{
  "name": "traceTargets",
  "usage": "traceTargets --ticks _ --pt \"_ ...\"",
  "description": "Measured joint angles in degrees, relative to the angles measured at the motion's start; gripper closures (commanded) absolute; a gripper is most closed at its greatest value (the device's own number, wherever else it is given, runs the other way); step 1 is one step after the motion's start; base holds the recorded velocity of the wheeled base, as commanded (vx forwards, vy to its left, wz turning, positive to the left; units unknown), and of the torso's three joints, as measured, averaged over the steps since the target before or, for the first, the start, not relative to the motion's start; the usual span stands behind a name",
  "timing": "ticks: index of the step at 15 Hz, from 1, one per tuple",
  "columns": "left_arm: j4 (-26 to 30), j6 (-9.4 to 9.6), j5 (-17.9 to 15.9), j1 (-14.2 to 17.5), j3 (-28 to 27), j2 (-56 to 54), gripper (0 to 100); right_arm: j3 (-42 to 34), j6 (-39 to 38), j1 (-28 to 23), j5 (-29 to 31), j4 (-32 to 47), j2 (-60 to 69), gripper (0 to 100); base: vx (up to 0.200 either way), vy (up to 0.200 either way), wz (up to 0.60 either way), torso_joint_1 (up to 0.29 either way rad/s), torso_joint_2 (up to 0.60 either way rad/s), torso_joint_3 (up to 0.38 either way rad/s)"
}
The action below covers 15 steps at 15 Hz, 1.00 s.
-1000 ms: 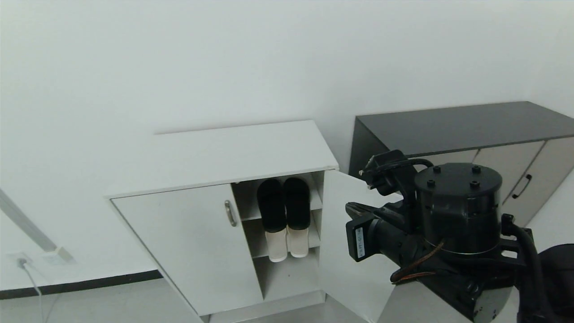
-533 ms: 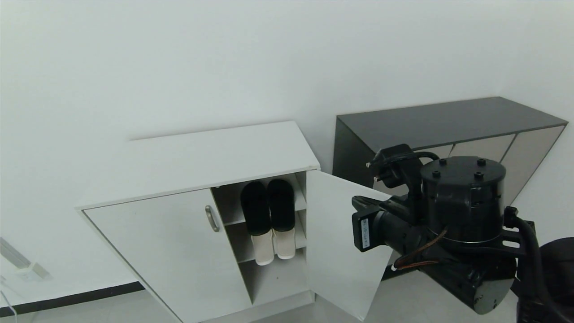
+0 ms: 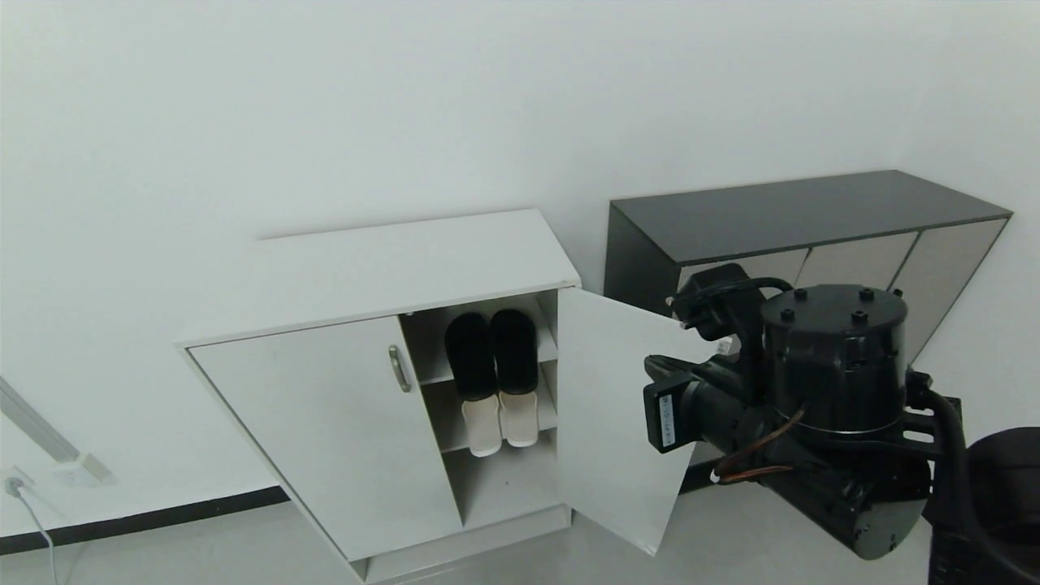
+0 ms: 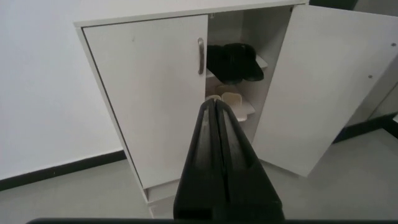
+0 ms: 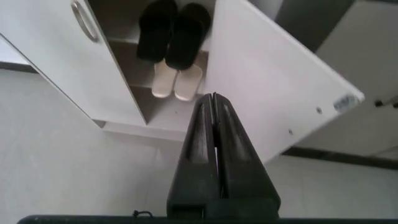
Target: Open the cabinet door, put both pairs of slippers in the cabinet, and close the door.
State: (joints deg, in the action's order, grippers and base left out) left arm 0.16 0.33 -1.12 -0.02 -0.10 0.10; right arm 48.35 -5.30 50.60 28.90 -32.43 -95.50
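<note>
- The white cabinet (image 3: 406,260) is seen against the wall, with its right door (image 3: 617,422) swung wide open and its left door (image 3: 325,431) closed.
- A metal handle (image 3: 399,368) is fixed upright at the left door's inner edge.
- 2 pairs of slippers are stored inside: the black pair (image 3: 491,353) is laid side by side on the upper shelf, and the cream pair (image 3: 500,418) on the shelf just below it.
- The bottom compartment is bare.
- The left gripper (image 4: 216,101) is held in front of the cabinet, apart from it; its jaws are clenched together on nothing.
- The right gripper (image 5: 214,96) is held near the open door, not touching it; its jaws are likewise pressed together, empty.
- A dark sideboard (image 3: 796,207) is placed beside the cabinet, behind the open door.
</note>
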Motion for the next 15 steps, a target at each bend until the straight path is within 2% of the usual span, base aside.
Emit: traceTargets --ticks 5,7,11,15 --pt "0.0 0.02 0.0 0.0 0.0 0.0 100 0.4 1.8 -3.7 -0.6 -0.9 -1.3 100 0.0 0.0 0.0 0.0 0.0 0.0" --pt "0.0 0.02 0.0 0.0 0.0 0.0 100 3.3 1.9 -7.1 -3.4 -0.4 -1.7 100 0.0 0.0 0.0 0.0 0.0 0.0" --pt "0.0 0.0 0.0 0.0 0.0 0.0 100 12.6 1.7 -16.4 -9.6 6.8 -4.5 100 0.0 0.0 0.0 0.0 0.0 0.0" --pt "0.0 0.0 0.0 0.0 0.0 0.0 100 17.9 1.4 -22.2 -12.7 7.4 -10.1 100 0.0 0.0 0.0 0.0 0.0 0.0"
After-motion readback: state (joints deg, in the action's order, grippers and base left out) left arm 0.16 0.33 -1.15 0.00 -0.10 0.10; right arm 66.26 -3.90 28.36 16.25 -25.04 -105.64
